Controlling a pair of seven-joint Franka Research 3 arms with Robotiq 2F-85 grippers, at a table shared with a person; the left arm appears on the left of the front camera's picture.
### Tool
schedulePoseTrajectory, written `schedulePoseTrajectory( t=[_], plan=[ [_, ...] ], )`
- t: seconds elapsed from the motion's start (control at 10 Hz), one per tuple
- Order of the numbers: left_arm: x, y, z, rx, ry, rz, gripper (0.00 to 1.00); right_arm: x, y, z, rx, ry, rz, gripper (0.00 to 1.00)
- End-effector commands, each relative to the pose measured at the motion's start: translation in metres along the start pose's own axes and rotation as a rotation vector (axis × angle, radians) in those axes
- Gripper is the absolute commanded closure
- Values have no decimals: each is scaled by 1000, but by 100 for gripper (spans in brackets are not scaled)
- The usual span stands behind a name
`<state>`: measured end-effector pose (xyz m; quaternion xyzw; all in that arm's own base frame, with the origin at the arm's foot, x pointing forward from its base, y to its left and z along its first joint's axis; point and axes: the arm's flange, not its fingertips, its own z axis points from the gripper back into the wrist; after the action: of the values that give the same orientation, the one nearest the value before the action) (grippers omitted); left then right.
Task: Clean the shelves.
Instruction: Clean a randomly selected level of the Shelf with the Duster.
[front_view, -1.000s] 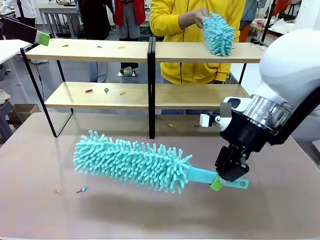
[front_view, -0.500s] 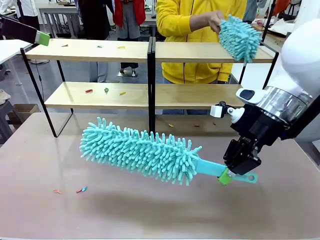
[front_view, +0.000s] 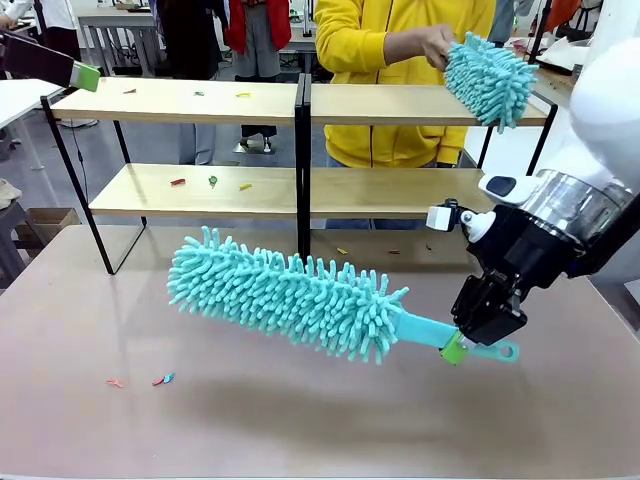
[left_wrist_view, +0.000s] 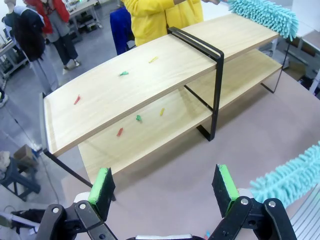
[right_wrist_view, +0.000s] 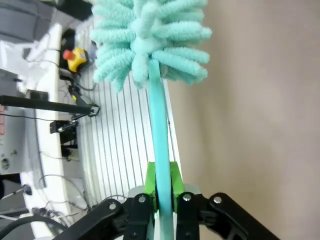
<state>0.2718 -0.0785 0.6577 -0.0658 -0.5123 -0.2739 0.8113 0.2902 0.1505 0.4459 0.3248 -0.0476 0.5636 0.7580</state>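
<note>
R gripper (front_view: 455, 348) is clamped on the thin plastic handle of a long fluffy teal microfibre duster (front_view: 290, 305), held low over the brown table (front_view: 300, 430), just in front of the shelves (front_view: 400, 105), a two-tier light-wood rack w/ black metal frame. L gripper (left_wrist_view: 162, 187) has jaws apart, empty, above the rack's left end. Small coloured scraps (front_view: 212, 181) lie on both left boards, so that half looks undone. Person's hand (front_view: 437, 45) has a 2nd teal duster (front_view: 490, 80) at the top board's right end.

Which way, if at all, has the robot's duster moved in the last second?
Yes. The duster, held by the right gripper, has shifted right and slightly up in the front view, judged against the black middle post of the shelves.
</note>
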Motion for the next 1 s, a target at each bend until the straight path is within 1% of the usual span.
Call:
schedulePoseTrajectory(
  t=[0.0, 0.2, 0.5, 0.9],
  plan=[
    [-1, 1, 0, 3, 2, -7, 0, -28, 24, 10, -38, -37, -1, 88],
    [-1, 1, 0, 3, 2, -7, 0, -29, 20, 7, -36, -39, -6, 88],
    [-1, 1, 0, 3, 2, -7, 0, -38, 29, 14, -62, -77, 9, 88],
    [-1, 1, 0, 3, 2, -7, 0, -39, 29, 19, -59, -81, 15, 88]
  ],
)
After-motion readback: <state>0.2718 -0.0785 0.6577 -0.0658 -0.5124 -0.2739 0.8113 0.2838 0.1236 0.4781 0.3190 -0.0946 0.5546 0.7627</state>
